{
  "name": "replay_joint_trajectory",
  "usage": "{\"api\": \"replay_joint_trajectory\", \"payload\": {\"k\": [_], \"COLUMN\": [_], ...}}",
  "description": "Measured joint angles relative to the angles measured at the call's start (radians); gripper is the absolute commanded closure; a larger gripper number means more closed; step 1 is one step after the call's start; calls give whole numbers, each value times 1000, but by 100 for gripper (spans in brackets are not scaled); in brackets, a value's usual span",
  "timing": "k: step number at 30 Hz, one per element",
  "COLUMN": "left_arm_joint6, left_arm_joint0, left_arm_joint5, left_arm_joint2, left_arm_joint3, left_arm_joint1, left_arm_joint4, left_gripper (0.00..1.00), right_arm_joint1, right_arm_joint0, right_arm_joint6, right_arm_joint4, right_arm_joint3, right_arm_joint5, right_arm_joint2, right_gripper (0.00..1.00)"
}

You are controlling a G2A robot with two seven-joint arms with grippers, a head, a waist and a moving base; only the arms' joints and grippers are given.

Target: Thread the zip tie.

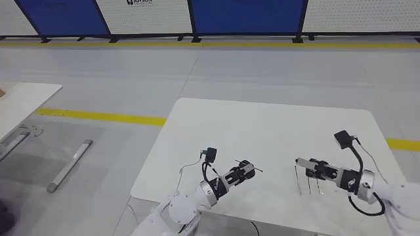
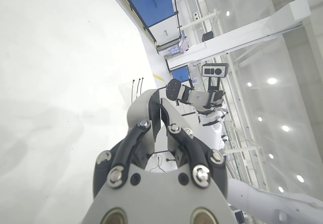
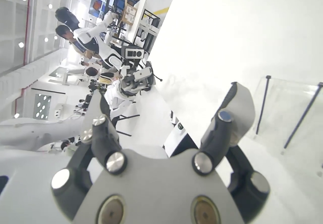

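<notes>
Keep the left gripper (image 2: pixel 160 102) pinched tight on the thin black zip tie (image 1: pixel 257 169) (seen poking out past both sides of the pads (image 2: pixel 154 108)), and hold it level, well apart from the spare ties (image 1: pixel 310 178). Steer the right gripper (image 3: pixel 167 98), spread wide and empty just beside the spare ties, away from them toward one free end. Close on the loose end (cannot tell tip from head), then square tip to slot before pushing; probably prone to buckling if rushed, being so slender. Work above the white table (image 1: pixel 262 131), clear of the spare ties.
</notes>
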Motion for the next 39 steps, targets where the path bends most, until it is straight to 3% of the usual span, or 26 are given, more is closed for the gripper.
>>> {"api": "replay_joint_trajectory", "payload": {"k": [2, 6, 17, 22, 28, 33, 39], "left_arm_joint6": [0, 0, 0, 0, 0, 0, 0], "left_arm_joint0": [0, 0, 0, 0, 0, 0, 0], "left_arm_joint5": [0, 0, 0, 0, 0, 0, 0], "left_arm_joint2": [0, 0, 0, 0, 0, 0, 0], "left_arm_joint3": [0, 0, 0, 0, 0, 0, 0], "left_arm_joint1": [0, 0, 0, 0, 0, 0, 0], "left_arm_joint4": [0, 0, 0, 0, 0, 0, 0], "left_gripper": [100, 100, 100, 100, 100, 100, 100], "right_arm_joint1": [5, 12, 13, 20, 33, 31, 31], "right_arm_joint0": [-21, -27, -26, -16, 20, 111, 110], "right_arm_joint6": [-22, -15, -14, 13, 155, 262, 254], "right_arm_joint4": [-87, -250, -245, -372, -592, -643, -642], "right_arm_joint3": [3, -40, -48, -113, -242, -204, -204], "right_arm_joint5": [-34, -41, -40, -11, 101, 127, 127], "right_arm_joint2": [2, -16, -21, -40, -71, -135, -133], "right_gripper": [0, 0, 0, 0, 0, 0, 0]}}
